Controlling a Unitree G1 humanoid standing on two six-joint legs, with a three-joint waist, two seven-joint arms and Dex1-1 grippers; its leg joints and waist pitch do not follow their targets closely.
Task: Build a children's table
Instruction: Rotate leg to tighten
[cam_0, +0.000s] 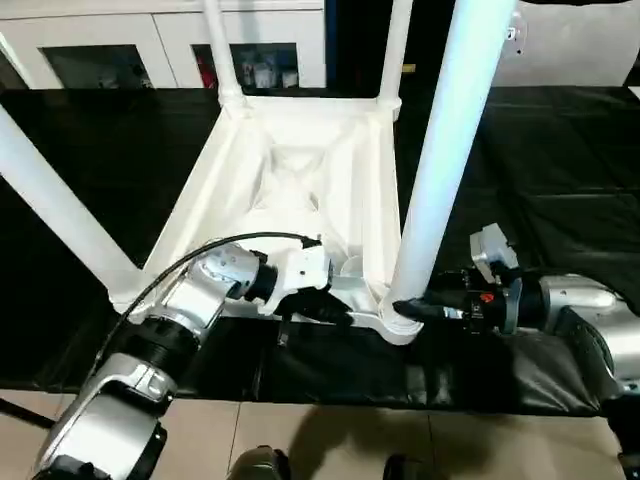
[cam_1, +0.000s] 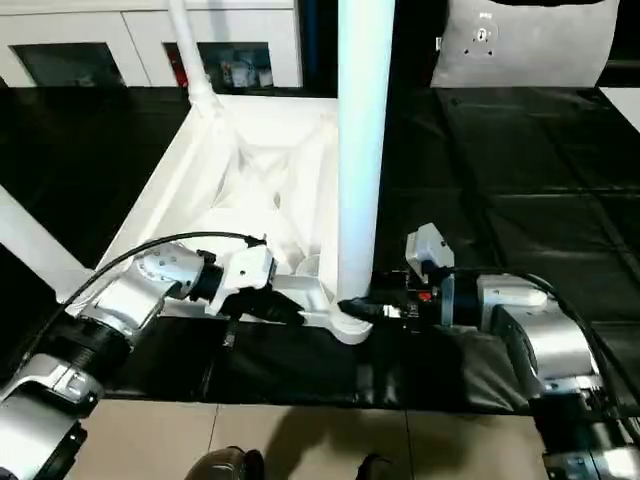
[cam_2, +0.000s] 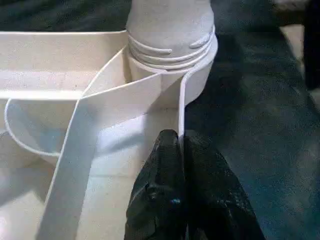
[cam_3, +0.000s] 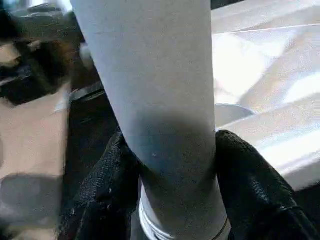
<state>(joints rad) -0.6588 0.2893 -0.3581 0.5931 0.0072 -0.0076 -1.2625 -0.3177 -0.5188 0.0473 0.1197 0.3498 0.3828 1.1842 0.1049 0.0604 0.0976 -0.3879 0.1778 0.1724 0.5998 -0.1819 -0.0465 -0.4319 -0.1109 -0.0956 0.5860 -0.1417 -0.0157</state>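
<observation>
Between the two black fingers (cam_3: 250, 185) of the right gripper (cam_3: 170, 200) stands the near leg (cam_0: 440, 170) of the children's table (cam_0: 300, 180), clasped low down, just above its threaded end in the round corner socket (cam_0: 395, 322). The fingers touch the leg on both sides, probably to turn it tight or keep it upright. The table lies upside down on the black worktable (cam_0: 560, 170), its ribbed underside facing up and legs rising from its corners. The left gripper (cam_2: 181, 145) pinches the thin side wall (cam_2: 181, 107) beside that same socket, one closed finger on each face. I judge this grip keeps the top from rotating.
</observation>
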